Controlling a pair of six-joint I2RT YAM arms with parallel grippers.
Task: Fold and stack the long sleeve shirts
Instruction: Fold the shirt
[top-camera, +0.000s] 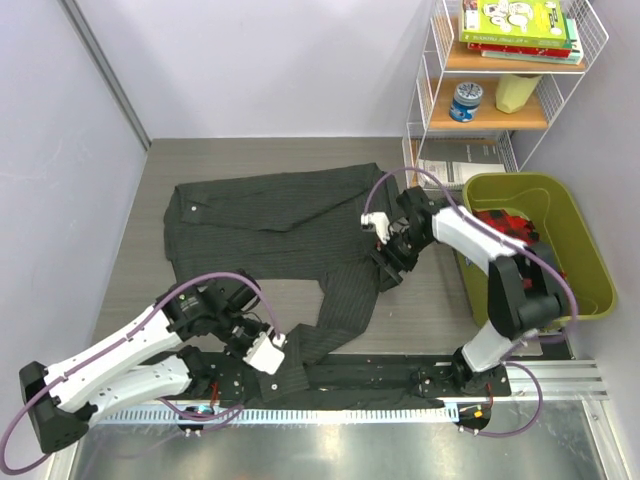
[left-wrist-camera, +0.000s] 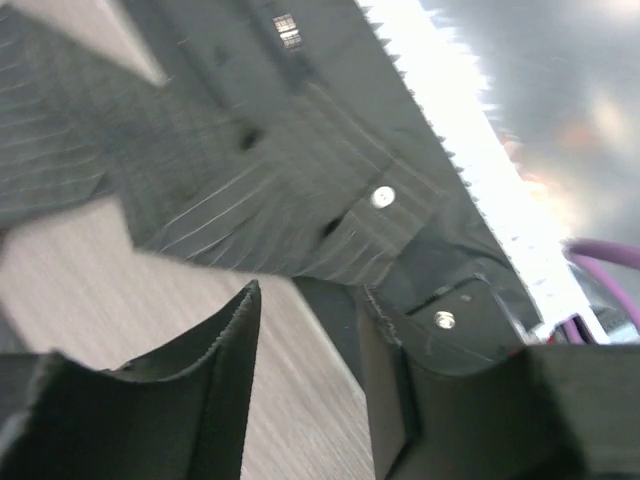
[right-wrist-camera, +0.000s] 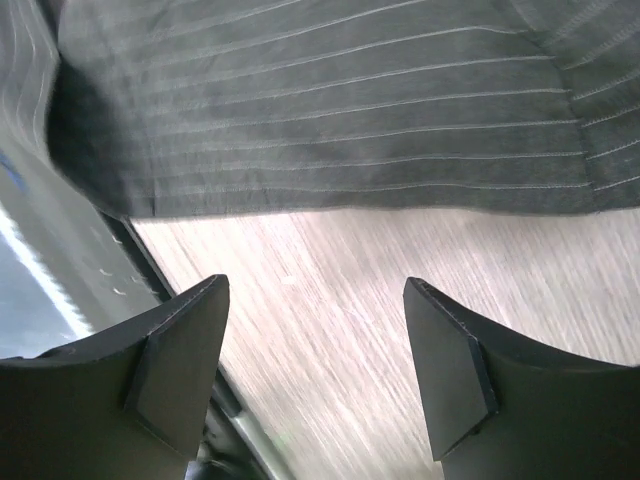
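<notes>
At the lower left of the top view, our left gripper (left-wrist-camera: 310, 295) sits just short of the sleeve's cuff (left-wrist-camera: 372, 215). Its fingers are partly apart with nothing between them. The long sleeve shirt (top-camera: 270, 225) lies spread across the middle of the table (top-camera: 140, 260), with one sleeve (top-camera: 345, 300) trailing down toward the near edge. At the shirt's right side our right gripper (right-wrist-camera: 315, 285) hovers with its jaws wide over bare tabletop, empty, the cloth edge (right-wrist-camera: 350, 195) just ahead. We judge the fold is only beginning. We should move the left gripper from the cuff to the shirt's left end, pinch the sleeve cleanly with the right, and carry the sleeve across the body without dragging the rest.
</notes>
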